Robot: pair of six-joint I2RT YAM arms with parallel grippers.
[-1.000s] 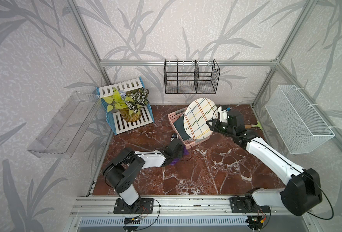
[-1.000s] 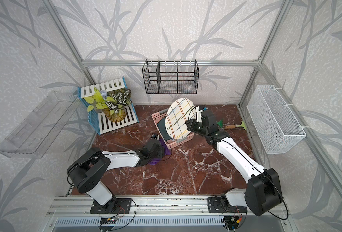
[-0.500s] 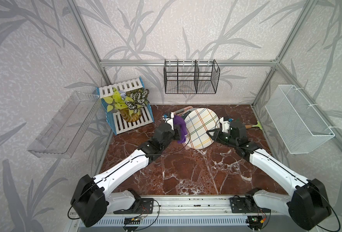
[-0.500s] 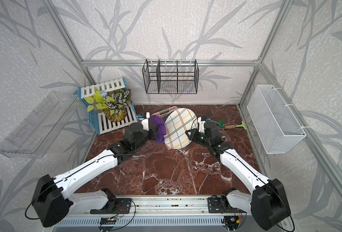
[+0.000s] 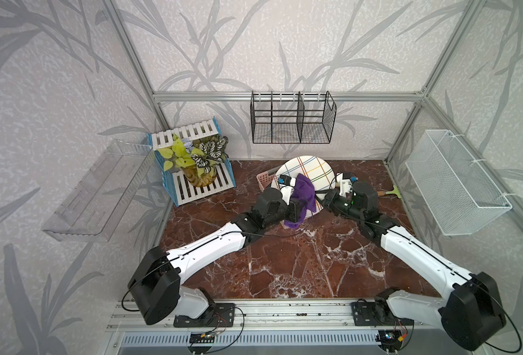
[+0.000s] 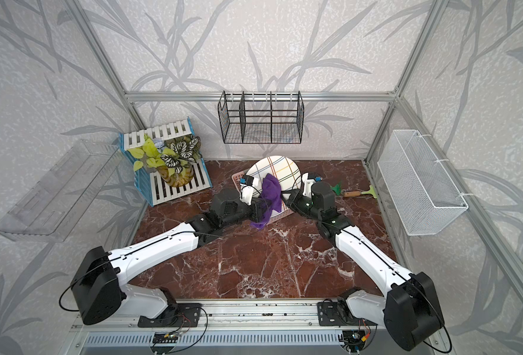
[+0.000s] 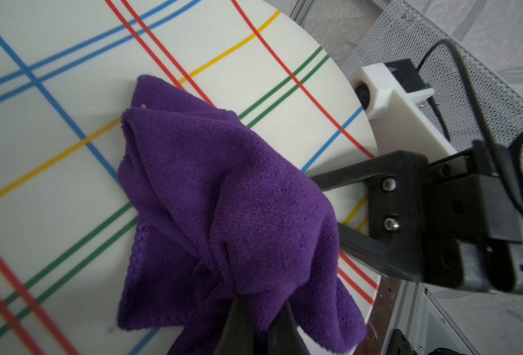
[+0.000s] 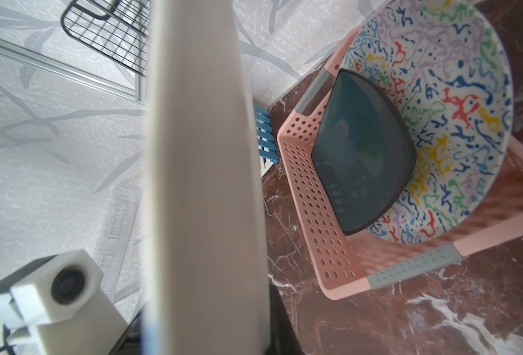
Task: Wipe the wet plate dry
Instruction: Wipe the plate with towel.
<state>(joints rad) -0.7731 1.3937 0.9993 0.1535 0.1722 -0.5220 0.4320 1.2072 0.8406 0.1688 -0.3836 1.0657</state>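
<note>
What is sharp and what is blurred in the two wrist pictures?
Left wrist view: the purple cloth is sharp, and the left claw holding it is dark and blurred. Right wrist view: the plate, seen edge-on and very near, is blurred; the pink basket beyond it is clearer.

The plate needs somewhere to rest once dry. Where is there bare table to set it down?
The widest bare patch of table lies at the front, between the left arm and right arm. A smaller strip lies between the rack and the left arm. The back is crowded: basket, plate and cloth bunch there.
</note>
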